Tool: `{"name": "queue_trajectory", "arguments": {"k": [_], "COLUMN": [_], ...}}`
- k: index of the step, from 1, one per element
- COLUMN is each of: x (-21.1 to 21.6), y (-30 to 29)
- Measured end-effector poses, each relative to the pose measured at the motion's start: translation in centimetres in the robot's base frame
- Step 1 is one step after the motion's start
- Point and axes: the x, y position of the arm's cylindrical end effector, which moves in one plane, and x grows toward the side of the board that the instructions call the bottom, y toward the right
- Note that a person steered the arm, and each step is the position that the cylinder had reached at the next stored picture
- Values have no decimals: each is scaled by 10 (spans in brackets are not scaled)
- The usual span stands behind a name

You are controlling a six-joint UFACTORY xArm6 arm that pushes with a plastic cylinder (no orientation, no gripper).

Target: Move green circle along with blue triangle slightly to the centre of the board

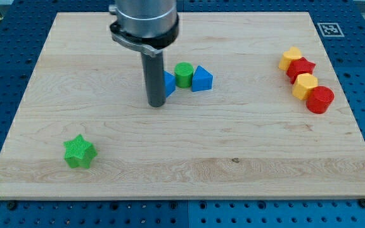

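The green circle (183, 74) stands on the wooden board (233, 133), a little above the middle. A blue triangle (201, 79) touches it on the view's right. Another blue block (169, 83) touches it on the view's left and is partly hidden by the rod, so its shape is unclear. My tip (156, 104) rests on the board just left of and below that half-hidden blue block, close to it or touching it.
A green star (79, 152) lies at the lower left. At the right edge, a slanting row holds a yellow block (291, 58), a red star (301, 68), a yellow block (306, 86) and a red cylinder (320, 99).
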Motion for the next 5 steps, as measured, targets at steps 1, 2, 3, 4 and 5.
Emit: {"name": "queue_trajectory", "arguments": {"k": [1, 2, 3, 4, 5], "x": [-11, -16, 7, 15, 1], "y": [-21, -31, -16, 31, 50]}}
